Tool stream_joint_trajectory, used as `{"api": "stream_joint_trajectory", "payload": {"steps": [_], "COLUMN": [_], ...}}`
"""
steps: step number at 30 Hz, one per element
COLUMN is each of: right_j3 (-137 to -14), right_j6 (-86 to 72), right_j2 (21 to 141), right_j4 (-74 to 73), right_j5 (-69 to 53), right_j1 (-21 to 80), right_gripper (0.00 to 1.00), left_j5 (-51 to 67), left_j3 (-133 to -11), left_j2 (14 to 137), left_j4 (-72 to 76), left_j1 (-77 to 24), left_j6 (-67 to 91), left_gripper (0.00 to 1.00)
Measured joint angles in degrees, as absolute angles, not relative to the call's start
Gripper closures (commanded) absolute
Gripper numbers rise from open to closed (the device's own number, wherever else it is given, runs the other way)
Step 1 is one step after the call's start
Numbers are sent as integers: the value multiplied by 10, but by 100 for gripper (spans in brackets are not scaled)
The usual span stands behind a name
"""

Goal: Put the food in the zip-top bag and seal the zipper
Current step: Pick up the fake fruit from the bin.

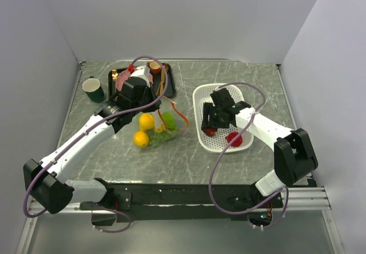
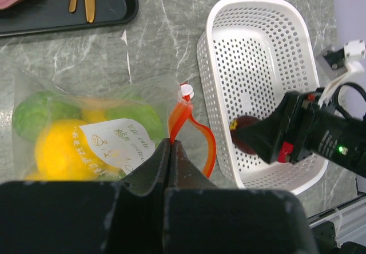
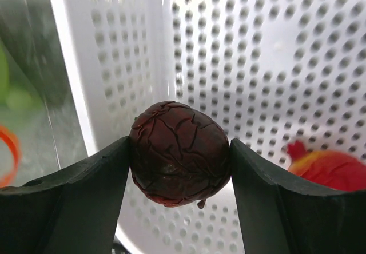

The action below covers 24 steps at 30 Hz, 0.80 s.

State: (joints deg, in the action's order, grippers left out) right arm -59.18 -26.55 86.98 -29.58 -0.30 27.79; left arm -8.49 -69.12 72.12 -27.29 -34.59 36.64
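Closest to the right wrist lens, the right gripper [image 3: 180, 171] has its two dark fingers [image 3: 74, 197] pressed on either side of the dark purple piece [image 3: 177, 145], a round, wrinkled toy inside the white basket [image 3: 286, 65]. I cannot tell whether it is clear of the basket floor. The red piece [image 3: 334, 171] lies just beside it on the right. The hold sits near the fingertips on a hard, rounded surface, so I judge it could squirt out on the lift and drop back or roll across the table.

From the left wrist, the left gripper [image 2: 171, 150] is pressed together. It looks to pinch the film of the zip-top bag [image 2: 86, 134] right at its mouth, where the zipper [image 2: 178, 116] curls up in an orange-red loop. Yellow and green food [image 2: 60, 145] already lies inside the bag. Only one lip seems held, so the mouth may sag shut. The purple piece could then hit the strip, shove the floppy bag or spill what is inside.

From above, the bag lies left of the basket, near it but apart, with the left gripper at its far side. Both grippers would meet at the mouth, so I watch for a knock between them. With the red piece unpicked, sealing now would leave food out.
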Motion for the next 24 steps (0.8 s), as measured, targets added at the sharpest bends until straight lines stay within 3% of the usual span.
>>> {"api": "stream_joint_trajectory", "payload": {"steps": [4,13,24], "right_j3": [-606,-646,-645], "right_j6": [-274,-274,-254], "right_j2": [903,985,986], "right_j4": [-263,-236,-243], "right_j5": [23,54,53], "right_j1": [269,258,256], "right_gripper": [38,7,5], "left_j5": [-85,-99,-104], "left_j3": [-691,-687,-687], "left_j2": [721,705,705], "left_j4": [-273,-279,-283], "left_j1": [-346,-346,-346], "left_j6": [366,366,359], "left_gripper": [99,99,99]}}
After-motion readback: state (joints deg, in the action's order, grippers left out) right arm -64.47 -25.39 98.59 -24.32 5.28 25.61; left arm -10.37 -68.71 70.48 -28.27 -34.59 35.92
